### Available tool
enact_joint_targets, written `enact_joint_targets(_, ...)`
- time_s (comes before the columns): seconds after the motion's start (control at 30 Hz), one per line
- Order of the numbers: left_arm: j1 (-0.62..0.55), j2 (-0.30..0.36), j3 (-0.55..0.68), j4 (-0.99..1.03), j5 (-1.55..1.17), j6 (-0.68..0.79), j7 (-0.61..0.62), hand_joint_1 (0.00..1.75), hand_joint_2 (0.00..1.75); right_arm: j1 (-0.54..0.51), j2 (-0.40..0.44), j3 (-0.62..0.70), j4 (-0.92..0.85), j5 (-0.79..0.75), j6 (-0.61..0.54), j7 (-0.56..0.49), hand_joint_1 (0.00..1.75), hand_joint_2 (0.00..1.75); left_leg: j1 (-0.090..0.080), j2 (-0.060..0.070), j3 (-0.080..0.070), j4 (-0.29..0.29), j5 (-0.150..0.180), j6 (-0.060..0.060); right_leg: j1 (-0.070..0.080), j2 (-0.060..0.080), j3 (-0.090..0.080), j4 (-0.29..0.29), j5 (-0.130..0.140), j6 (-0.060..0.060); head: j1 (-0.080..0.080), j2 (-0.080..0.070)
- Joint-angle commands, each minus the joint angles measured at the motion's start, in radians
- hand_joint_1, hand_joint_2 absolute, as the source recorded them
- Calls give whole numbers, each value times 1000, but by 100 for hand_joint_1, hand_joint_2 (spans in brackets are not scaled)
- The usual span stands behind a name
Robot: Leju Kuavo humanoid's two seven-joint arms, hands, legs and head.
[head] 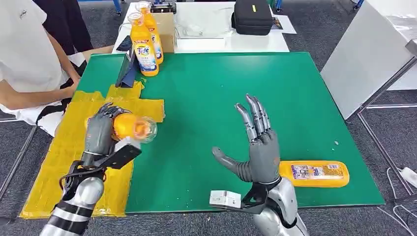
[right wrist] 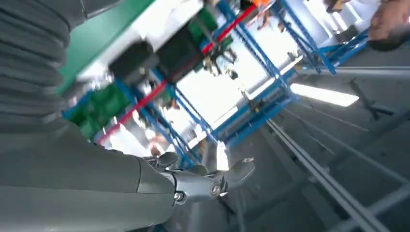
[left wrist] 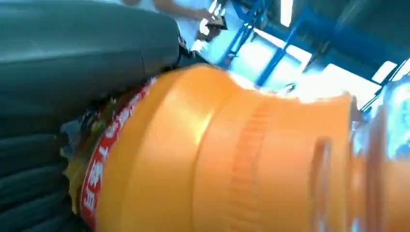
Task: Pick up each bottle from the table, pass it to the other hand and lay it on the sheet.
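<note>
My left hand [head: 101, 130] grips an orange bottle [head: 132, 126] with a clear cap, held above the yellow sheet [head: 54, 169] at the table's left. Close up, the orange bottle [left wrist: 232, 159] with a red label band lies against my left hand [left wrist: 72, 72]. My right hand [head: 258, 147] is raised over the green table [head: 211, 98], fingers spread, thumb out, holding nothing. Its fingers show on my right hand [right wrist: 193, 186] against the ceiling. Another orange bottle [head: 314, 173] lies on its side at the front right, behind my right hand. Two upright orange bottles [head: 146, 42] stand at the back left.
A person in white sits at the left edge [head: 29, 59] beside the sheet. A dark upright stand [head: 127, 69] is next to the standing bottles. A white table with a black bag [head: 252, 16] lies beyond. A white board [head: 364, 54] leans at the right.
</note>
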Motion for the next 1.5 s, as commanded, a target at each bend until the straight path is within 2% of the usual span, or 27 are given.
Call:
enact_joint_targets(0.03,-343,74,-113,888,-373,19,155,175,175,-108,-179,17,-45,150,71,106,0,175,1,-3,8,-3,1,0,1,-5,9,-3,0,-4,-1,0)
enact_joint_targets(0.13,-371,35,-85,983,-347,27,157,175,175,-101,-201,9,-34,157,71,116,0,175,1,-3,8,-4,3,1,1,-4,10,-4,1,-3,-1,0)
enact_joint_targets(0.17,-372,32,-86,985,-347,27,157,175,175,-98,-203,8,-33,157,70,116,0,175,0,2,5,-1,1,1,0,-1,5,-2,3,-4,-1,0)
enact_joint_targets(0.2,-372,29,-86,987,-348,28,157,175,175,-95,-206,8,-32,155,69,115,0,175,0,3,7,-2,1,2,1,0,7,-3,2,-4,-1,0)
enact_joint_targets(0.43,-375,29,-86,987,-348,26,157,175,175,-94,-204,9,-33,156,68,115,0,175,0,1,4,-1,1,1,0,0,5,-1,2,-3,0,0)
enact_joint_targets(0.63,-379,-11,27,1063,-243,56,147,175,175,-107,-237,9,42,191,150,167,0,175,0,2,9,-2,1,1,1,1,10,-3,3,-5,0,0)
enact_joint_targets(0.67,-370,-16,49,1065,-220,86,128,166,175,-106,-253,5,64,197,179,178,0,175,0,1,8,-2,1,0,1,0,9,-2,3,-4,0,0)
enact_joint_targets(0.7,-359,-18,66,1060,-208,127,111,0,175,-107,-265,3,81,193,203,182,0,175,0,3,10,-2,2,0,1,1,10,-3,3,-4,0,0)
enact_joint_targets(0.9,-307,-52,175,958,-48,183,-73,0,175,-106,-416,-47,176,77,404,142,0,175,0,2,13,-3,1,1,1,0,14,-4,3,-4,0,0)
enact_joint_targets(1.03,-265,-84,157,817,-10,179,-138,0,175,-77,-518,-108,203,50,456,96,0,175,-1,-2,12,-2,1,2,-1,-3,14,-3,2,-3,-1,0)
enact_joint_targets(1.17,-183,-95,80,609,-14,211,-175,0,175,-37,-556,-174,192,58,464,86,0,175,-3,-4,9,-1,1,2,-2,-4,11,-2,2,-3,0,0)
enact_joint_targets(1.23,-108,-84,32,434,-13,245,-191,0,175,3,-587,-231,176,32,479,80,0,175,-3,-4,9,0,0,2,-2,-5,13,-3,1,-3,-1,0)
enact_joint_targets(1.37,-75,-70,11,359,-14,243,-170,0,175,29,-596,-265,164,24,488,68,0,175,-3,-3,5,1,0,2,-2,-4,7,-2,1,-3,0,0)
enact_joint_targets(1.43,-14,-67,5,228,147,184,-256,0,175,73,-627,-309,149,14,518,80,0,175,-2,-2,4,0,-1,2,-2,-3,7,-2,1,-4,-1,0)
enact_joint_targets(1.5,53,-52,0,76,260,117,-288,0,175,122,-678,-365,139,-42,560,58,0,175,-3,-2,2,1,-1,2,-2,-3,4,-2,1,-3,-1,0)
